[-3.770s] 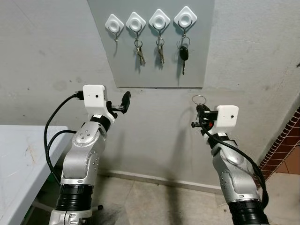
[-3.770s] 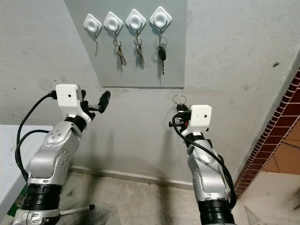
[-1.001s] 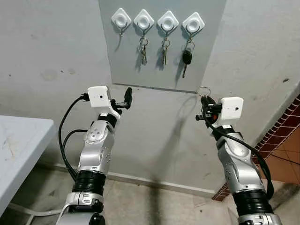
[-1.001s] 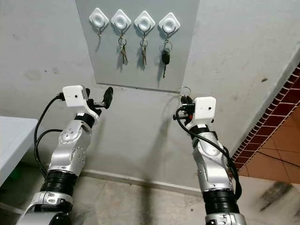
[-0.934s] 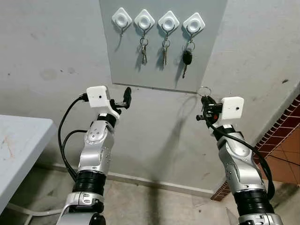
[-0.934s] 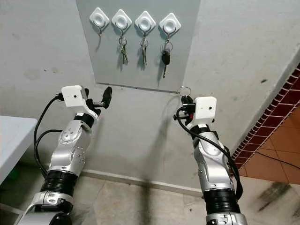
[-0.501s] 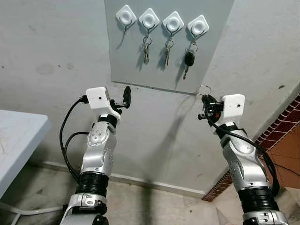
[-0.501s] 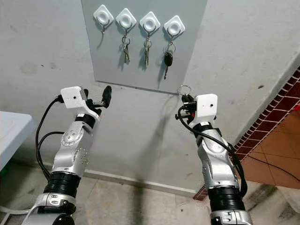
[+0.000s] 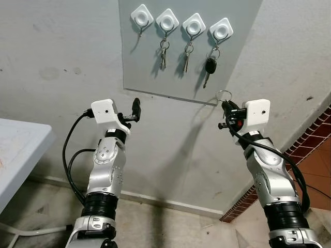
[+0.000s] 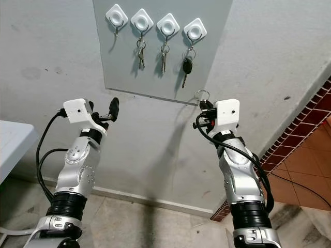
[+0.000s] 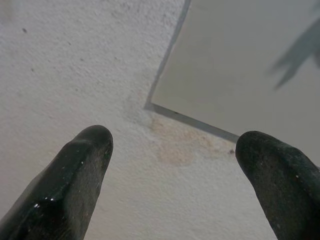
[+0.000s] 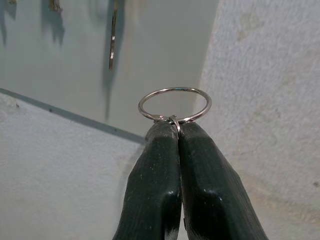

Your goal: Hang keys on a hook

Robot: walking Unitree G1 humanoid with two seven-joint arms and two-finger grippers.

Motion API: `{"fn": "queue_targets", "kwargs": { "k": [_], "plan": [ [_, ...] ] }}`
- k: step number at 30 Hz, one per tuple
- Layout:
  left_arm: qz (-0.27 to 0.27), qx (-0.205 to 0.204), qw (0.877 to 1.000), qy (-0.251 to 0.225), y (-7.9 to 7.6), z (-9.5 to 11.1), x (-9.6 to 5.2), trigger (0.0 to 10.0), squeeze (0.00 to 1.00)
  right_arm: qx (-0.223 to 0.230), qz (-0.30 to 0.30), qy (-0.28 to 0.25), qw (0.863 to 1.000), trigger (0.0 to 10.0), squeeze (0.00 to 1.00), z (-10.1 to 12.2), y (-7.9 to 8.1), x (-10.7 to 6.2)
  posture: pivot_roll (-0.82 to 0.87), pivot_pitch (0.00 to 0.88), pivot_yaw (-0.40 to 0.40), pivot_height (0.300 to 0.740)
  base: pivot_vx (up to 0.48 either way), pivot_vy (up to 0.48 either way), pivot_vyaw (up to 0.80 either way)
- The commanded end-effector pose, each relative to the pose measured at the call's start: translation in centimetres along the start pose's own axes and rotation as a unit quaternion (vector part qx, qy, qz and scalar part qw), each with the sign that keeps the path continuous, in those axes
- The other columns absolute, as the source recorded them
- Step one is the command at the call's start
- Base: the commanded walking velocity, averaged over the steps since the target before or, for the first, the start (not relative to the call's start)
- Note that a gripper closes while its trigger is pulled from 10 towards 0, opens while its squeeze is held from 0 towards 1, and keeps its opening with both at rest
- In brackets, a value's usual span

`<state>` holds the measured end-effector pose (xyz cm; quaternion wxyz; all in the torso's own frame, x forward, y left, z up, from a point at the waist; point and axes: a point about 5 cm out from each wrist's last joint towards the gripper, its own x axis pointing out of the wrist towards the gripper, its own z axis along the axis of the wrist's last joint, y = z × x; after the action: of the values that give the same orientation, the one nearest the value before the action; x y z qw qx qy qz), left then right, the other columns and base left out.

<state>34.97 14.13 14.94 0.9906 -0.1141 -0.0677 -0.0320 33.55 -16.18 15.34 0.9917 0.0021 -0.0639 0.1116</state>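
The whole view has shifted, so the robot has moved a little in front of the grey wall panel [image 9: 186, 46], whose four hooks sit about as near as before; only the leftmost hook [image 9: 141, 16] is free. The right tool [image 9: 226, 105] stays clamped on the key ring [image 9: 223, 95], below the panel's corner, while the left tool [image 9: 135, 108] hovers open and empty.

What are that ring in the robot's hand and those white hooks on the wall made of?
The ring, pinched in the right hand, looks like thin polished metal wire: silvery, with bright glints. The hook mounts on the grey panel look like glossy white moulded plastic; the small hooks beneath seem metal, though they are too small to tell.
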Motion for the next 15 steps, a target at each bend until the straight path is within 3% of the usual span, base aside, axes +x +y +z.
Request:
{"fn": "queue_targets", "kwargs": {
  "k": [1, 15],
  "plan": [
    [-0.013, 0.009, 1.0, 0.001, -0.2, 0.4, 0.3, 10.0, 0.0, 0.002, -0.007, -0.006, 1.0, 10.0, 0.0, 0.2, -0.1, 0.2, -0.04, 0.0, -0.064, 0.74, 0.0, 0.0, 0.0],
    [-0.047, 0.048, 0.998, 0.01, 0.4, 1.6, 0.6, 10.0, 0.0, 0.039, -0.028, -0.016, 0.999, 10.0, 0.0, -1.1, 1.6, 0.2, 0.01, 0.0, 0.054, 0.74, 0.0, 0.0, 0.0]
  ]
}}
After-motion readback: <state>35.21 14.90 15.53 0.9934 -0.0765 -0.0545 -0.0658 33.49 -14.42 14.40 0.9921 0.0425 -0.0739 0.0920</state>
